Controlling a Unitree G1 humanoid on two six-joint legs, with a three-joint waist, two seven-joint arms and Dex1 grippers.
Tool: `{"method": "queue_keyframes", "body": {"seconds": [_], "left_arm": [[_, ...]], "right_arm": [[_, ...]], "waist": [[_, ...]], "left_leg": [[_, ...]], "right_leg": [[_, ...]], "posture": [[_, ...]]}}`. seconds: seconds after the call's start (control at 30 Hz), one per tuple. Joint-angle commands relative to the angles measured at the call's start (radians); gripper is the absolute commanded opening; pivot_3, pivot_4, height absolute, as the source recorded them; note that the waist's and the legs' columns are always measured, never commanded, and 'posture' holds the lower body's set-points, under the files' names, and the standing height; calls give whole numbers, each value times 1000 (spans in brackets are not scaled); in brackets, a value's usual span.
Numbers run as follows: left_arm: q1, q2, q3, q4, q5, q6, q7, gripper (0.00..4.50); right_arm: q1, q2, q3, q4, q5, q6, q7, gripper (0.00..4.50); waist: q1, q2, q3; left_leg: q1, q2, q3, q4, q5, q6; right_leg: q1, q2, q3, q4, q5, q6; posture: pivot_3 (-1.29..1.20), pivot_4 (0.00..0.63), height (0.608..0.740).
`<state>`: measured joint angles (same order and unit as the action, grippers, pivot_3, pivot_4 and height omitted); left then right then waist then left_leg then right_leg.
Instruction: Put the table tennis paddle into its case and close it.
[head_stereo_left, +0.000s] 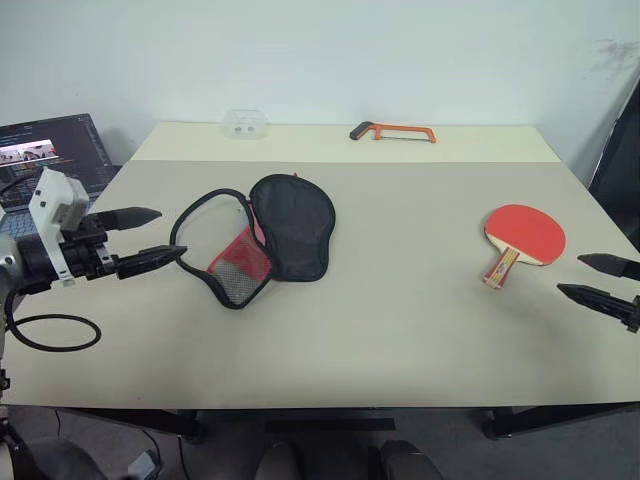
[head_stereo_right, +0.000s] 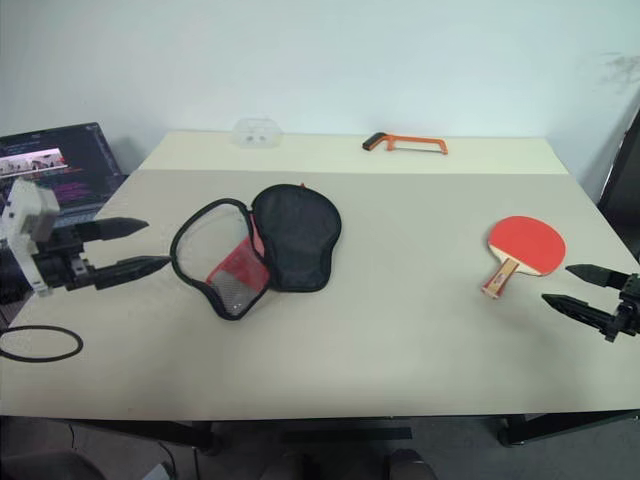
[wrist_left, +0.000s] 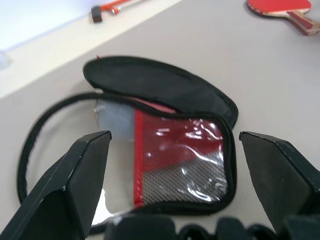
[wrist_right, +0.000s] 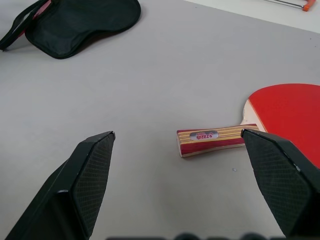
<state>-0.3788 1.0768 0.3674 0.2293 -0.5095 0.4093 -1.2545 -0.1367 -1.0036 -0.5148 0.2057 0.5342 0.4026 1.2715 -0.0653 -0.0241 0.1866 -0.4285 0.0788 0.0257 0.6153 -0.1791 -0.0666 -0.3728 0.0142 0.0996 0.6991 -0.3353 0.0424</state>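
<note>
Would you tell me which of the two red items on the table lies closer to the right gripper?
The table tennis paddle, beside the right gripper; the opened case lies across the table by the left gripper.

The red-faced, wooden-handled table tennis paddle (head_stereo_left: 524, 237) lies flat to my right; the black-and-red soft zip case (head_stereo_left: 262, 243) lies unzipped, spread open to my left.

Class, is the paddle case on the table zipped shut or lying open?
Open: the case lies unzipped, its black flap spread apart from the red mesh side.

Pale beige table (head_stereo_left: 400, 330) against plain white wall (head_stereo_left: 320, 50), laptop (head_stereo_left: 55, 150) beside it.
</note>
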Motion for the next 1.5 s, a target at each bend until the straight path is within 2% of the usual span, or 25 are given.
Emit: {"method": "queue_keyframes", "body": {"seconds": [0.03, 0.17, 0.3, 0.53, 0.83, 1.07, 1.23, 1.5], "left_arm": [[-18, 26, 15, -3, 13, -14, 10, 4500], [-42, -2, -11, 11, 32, -23, 38, 4500], [-52, -66, -18, 0, 41, 6, 141, 4500], [1, -221, -50, 8, 135, 57, 426, 4500], [11, -452, 73, -116, 90, 295, 847, 4500], [43, -629, 63, -202, 52, 332, 963, 4500], [26, -712, 71, -198, 70, 360, 1098, 4500], [-32, -771, 32, -232, 54, 403, 1150, 4500]], "right_arm": [[-26, 6, -15, 6, 21, -9, -14, 4459], [-2, 12, -33, -20, 30, -7, -13, 4459], [50, 21, -71, -128, 78, 32, -12, 4459], [38, 6, -77, -251, 147, 92, -43, 4459], [-66, -23, 31, -193, 113, 99, -29, 4459], [-151, -22, 106, -164, 100, 94, -30, 4459], [-182, -24, 132, -148, 93, 92, -25, 4459], [-212, -19, 155, -142, 81, 95, -22, 4459]], "waist": [[0, 0, 0], [3, 0, 0], [9, 1, 0], [7, 1, -1], [10, 0, 0], [13, -1, -1], [15, -1, -1], [17, 1, -2]], "left_leg": [[0, 0, 0, 0, 0, 0], [0, 0, 0, 0, 0, 0], [0, 0, 0, 0, 0, 0], [0, 0, -1, 3, 0, 0], [-4, 0, -3, 14, 0, 0], [-3, -1, -3, 14, 0, 0], [-3, -1, -4, 14, 0, 0], [-3, -2, -4, 15, 0, 0]], "right_leg": [[0, 0, 0, 0, 0, 0], [0, 0, 0, 0, 0, 0], [0, 0, 0, 0, 0, 0], [2, 0, 0, 1, 1, 1], [4, 0, 0, 1, 4, 5], [4, 0, 0, 1, 5, 6], [4, 0, 0, 1, 5, 6], [5, 0, 0, 1, 6, 7]], "posture": [[0, 150, 740], [0, 150, 740], [0, 150, 740], [0, 150, 740], [0, 150, 740], [0, 150, 740], [0, 150, 740], [0, 150, 740]]}}
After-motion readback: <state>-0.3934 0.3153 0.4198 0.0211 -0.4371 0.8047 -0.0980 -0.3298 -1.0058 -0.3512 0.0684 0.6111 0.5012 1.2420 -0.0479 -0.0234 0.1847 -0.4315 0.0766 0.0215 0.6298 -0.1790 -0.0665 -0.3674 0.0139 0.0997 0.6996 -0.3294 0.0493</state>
